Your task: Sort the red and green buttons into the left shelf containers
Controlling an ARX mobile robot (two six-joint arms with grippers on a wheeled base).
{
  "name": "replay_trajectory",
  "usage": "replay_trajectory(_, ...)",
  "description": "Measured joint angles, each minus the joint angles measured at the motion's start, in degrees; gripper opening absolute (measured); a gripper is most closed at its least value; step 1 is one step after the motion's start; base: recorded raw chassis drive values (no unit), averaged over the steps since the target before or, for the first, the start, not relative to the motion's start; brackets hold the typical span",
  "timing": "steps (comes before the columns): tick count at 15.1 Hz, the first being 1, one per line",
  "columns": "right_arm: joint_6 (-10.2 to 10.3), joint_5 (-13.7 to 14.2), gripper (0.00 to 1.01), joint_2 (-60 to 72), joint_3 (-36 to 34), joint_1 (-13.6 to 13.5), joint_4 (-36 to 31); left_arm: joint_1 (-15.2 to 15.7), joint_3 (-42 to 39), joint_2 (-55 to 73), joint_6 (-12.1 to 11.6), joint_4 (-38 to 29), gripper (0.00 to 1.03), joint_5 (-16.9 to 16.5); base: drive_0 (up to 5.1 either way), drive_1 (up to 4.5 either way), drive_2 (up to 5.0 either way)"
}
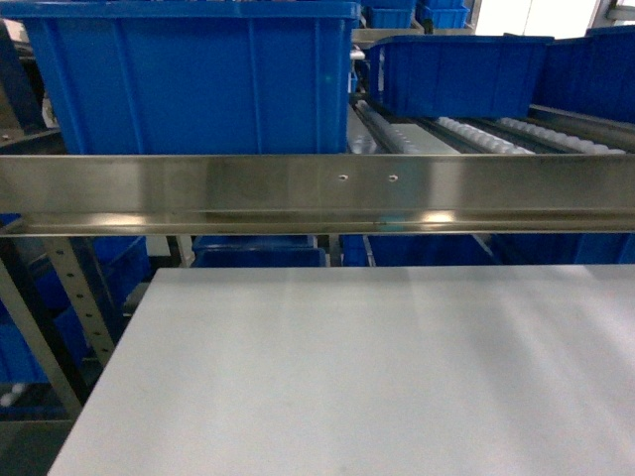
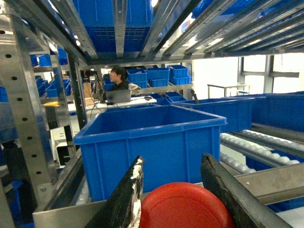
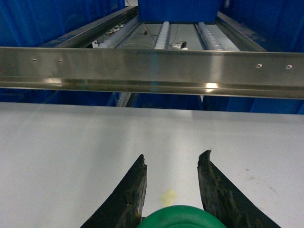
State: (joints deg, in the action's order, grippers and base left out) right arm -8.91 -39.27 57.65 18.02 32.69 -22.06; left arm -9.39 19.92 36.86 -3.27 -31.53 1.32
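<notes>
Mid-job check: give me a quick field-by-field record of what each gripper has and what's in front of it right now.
left gripper: shut on red button, raised in front of the shelf
ahead of left gripper: open blue bin on the shelf, contents not visible
right gripper: shut on green button, low over the white table
ahead of right gripper: steel shelf rail, roller lanes behind it
head view: table bare, neither gripper visible
buttons dropped: none seen

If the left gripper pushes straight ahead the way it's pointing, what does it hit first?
Probably the near wall of the blue bin directly ahead of the left gripper, which holds the red button; depth is hard to judge.
</notes>
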Motion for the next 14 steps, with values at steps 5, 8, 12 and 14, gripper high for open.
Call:
replay_trajectory(5, 0.0, 0.0, 0.30, 0.0, 0.0, 0.0, 0.2, 0.1, 0.0, 0.1, 0.0, 0.0, 0.31, 0.1, -4.3, 0.18, 4.3)
replay_trajectory(8, 0.0, 0.0, 0.30, 0.0, 0.0, 0.1, 0.2, 0.0, 0.0, 0.0, 0.0, 0.0, 0.31, 0.1, -4.8, 1.38, 3.3)
replay_trajectory(12, 0.0, 0.0, 0.30, 0.0, 0.0, 0.1, 0.0, 0.0, 0.0, -0.1, 0.0, 0.0, 0.31, 0.2, -4.9, 2.53, 2.5)
replay_trajectory(14, 0.0, 0.0, 0.30, 0.0, 0.0, 0.1, -0.1, 0.0, 0.0, 0.0, 0.0, -0.1, 0.31, 0.1, -4.9, 2.51, 2.5)
